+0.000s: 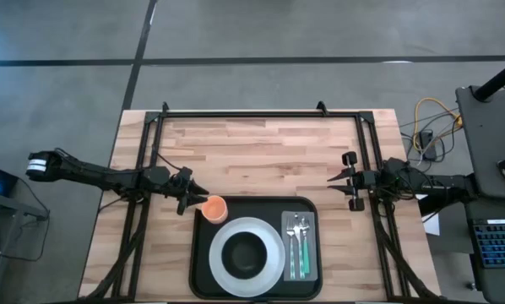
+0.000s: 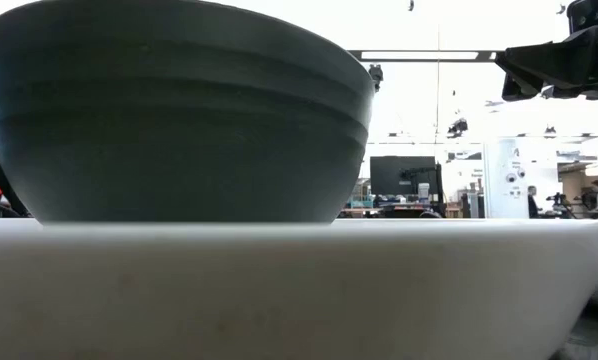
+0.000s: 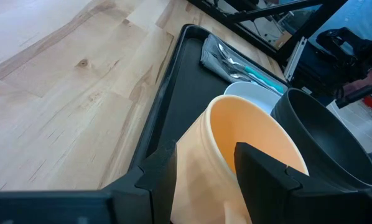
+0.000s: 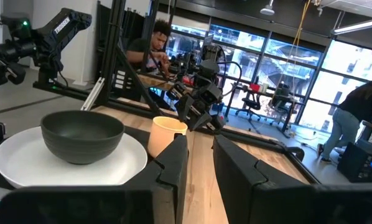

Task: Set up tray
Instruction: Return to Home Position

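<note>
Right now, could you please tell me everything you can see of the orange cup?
The orange cup is a plain, smooth, plastic-looking mug with a handle, open-topped and empty, standing upright on the black tray in the corner nearest the left arm, close beside the white plate. The left gripper is right at it, fingers open; whether they touch it cannot be told.

The high camera looks straight down on the desk [image 1: 261,152], far above the bowl [image 1: 247,251]. The low camera sits level against the plate [image 2: 279,290] under the bowl, facing the room. Both wrist cameras face the bowl; all 4 share it.
</note>
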